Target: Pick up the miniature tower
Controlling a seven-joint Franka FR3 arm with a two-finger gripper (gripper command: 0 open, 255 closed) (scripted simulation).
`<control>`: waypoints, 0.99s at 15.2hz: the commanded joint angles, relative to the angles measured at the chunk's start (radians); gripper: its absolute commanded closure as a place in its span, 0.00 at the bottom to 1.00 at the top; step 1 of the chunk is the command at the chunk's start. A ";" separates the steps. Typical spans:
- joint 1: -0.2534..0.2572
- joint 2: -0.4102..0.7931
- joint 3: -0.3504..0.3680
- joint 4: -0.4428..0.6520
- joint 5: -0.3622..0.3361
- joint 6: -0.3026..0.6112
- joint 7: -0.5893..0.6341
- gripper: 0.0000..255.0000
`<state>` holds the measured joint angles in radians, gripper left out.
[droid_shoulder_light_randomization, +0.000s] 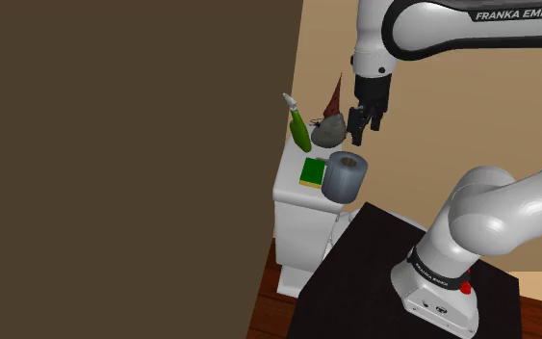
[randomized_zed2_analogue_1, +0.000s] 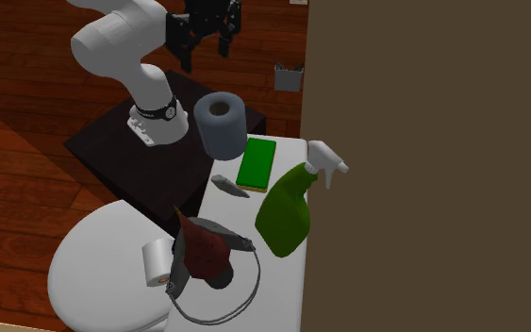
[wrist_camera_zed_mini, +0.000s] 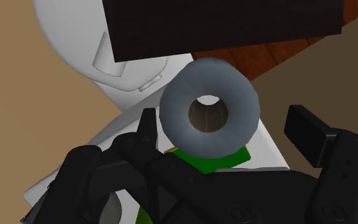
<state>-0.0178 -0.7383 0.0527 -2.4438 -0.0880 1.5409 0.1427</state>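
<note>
Held the gripper wide and empty above the grey roll, apart from the reddish miniature tower, with approach, grasp and lift seemingly all undone.

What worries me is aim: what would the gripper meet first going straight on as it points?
Probably the grey roll, centred ahead between the open jaws of the gripper in the wrist view; depth is unclear. The reddish tower sits off that line.
</note>
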 commanded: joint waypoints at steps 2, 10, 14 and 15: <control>-0.007 -0.019 -0.028 -0.026 -0.010 0.052 -0.026 0.00; -0.048 -0.071 -0.282 -0.178 -0.052 0.490 -0.249 0.00; -0.028 -0.031 -0.439 -0.206 -0.026 0.715 -0.388 0.00; -0.014 -0.015 -0.484 -0.207 -0.012 0.770 -0.428 0.00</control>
<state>-0.0414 -0.7700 -0.3825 -2.6444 -0.1105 2.2418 -0.2405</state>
